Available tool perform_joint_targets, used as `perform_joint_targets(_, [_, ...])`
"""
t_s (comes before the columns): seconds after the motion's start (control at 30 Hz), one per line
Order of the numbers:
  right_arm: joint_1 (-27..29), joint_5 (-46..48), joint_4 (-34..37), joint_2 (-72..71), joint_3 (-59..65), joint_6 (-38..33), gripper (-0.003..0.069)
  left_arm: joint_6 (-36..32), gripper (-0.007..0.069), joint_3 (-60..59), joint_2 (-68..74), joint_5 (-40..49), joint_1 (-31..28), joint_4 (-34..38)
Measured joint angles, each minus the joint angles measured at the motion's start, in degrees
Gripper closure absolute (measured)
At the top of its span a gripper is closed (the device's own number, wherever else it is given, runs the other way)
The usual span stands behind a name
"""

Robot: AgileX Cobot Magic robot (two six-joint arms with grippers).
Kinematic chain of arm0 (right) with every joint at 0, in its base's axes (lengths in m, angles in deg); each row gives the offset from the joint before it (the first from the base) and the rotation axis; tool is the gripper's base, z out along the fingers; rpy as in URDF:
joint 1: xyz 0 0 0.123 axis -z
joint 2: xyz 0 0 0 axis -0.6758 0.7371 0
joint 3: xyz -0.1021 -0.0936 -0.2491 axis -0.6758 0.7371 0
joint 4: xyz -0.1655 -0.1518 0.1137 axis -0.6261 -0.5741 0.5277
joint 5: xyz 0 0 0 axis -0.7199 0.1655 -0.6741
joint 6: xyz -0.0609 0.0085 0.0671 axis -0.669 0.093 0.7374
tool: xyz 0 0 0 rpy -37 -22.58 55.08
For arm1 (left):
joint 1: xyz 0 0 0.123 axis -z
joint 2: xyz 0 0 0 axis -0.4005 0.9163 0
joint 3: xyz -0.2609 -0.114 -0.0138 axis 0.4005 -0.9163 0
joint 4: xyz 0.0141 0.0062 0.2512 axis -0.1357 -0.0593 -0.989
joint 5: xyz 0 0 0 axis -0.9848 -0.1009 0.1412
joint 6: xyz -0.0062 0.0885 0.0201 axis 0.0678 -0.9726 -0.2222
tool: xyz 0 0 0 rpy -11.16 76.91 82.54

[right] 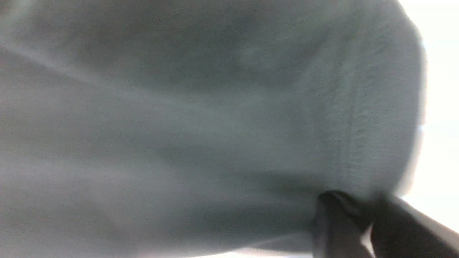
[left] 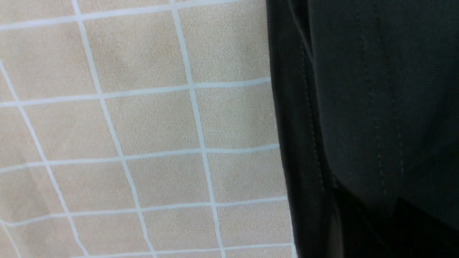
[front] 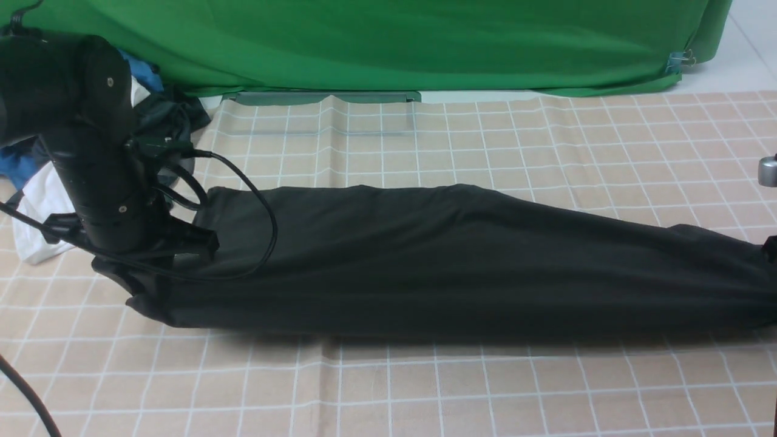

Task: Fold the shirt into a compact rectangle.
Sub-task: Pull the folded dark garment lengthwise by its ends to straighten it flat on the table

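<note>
**Shirt.** The black shirt [front: 461,261] is laid out lengthwise across the middle of the desk [front: 388,394], which is covered by a beige checked cloth [front: 546,139]. The garment is drawn into a long band, broad at the robot's left and narrowing toward the right edge of the front view. A shadow is seen under its near edge. No print or label is visible.

**Left claw.** The left claw [front: 127,267] is clenched at the shirt's left end, where the fabric is gathered up against it. The contact itself is hidden behind the left arm [front: 91,152]. In the left wrist view a stitched hem is seen lying beside bare checked cloth.

**Right claw.** In the right wrist view, which is blurred, the right claw [right: 358,202] is seen with its two dark fingers [right: 333,225] set close together and shirt fabric bunched at their tips. It is opening to release the shirt's right end.

**Surroundings.** A heap of blue, white and dark garments [front: 36,182] is noted behind the left arm, well clear of the right end. A green backdrop [front: 388,42] is hung along the far side.
</note>
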Motion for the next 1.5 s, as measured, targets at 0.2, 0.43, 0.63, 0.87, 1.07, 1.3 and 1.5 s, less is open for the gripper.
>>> perform_joint_targets(0.2, [0.3,-0.1,-1.7,-0.2,-0.3,0.2,0.0254,1.8,0.0435,0.4,-0.2,0.9,-0.5,-3.5])
perform_joint_targets(0.43, [-4.6,0.4,0.7,-3.0,-5.7,1.7,0.0402,4.7,0.0241,6.6,-2.6,-0.5,-0.5,-3.9])
perform_joint_targets(0.63, [-13.0,-3.9,13.1,-2.6,-6.5,-6.5,0.0617,-2.1,0.0455,8.0,-0.3,-9.6,1.9,10.1])
perform_joint_targets(0.87, [-17.6,-6.7,16.9,3.7,-6.6,-9.2,0.0621,-6.0,0.0609,8.0,8.6,-16.7,6.9,15.0])
perform_joint_targets(1.07, [-17.6,-14.1,13.5,7.7,-6.6,-4.5,0.0618,-0.5,0.0609,8.0,14.2,-21.1,6.1,8.8])
perform_joint_targets(1.3, [-17.3,-20.8,6.9,8.8,-6.6,0.5,0.0608,8.9,0.0608,7.9,14.9,-20.3,2.2,1.2])
perform_joint_targets(1.5, [-17.1,-19.0,6.4,6.5,-7.7,0.2,0.0592,7.8,0.0607,7.9,12.6,-20.1,1.8,0.8])
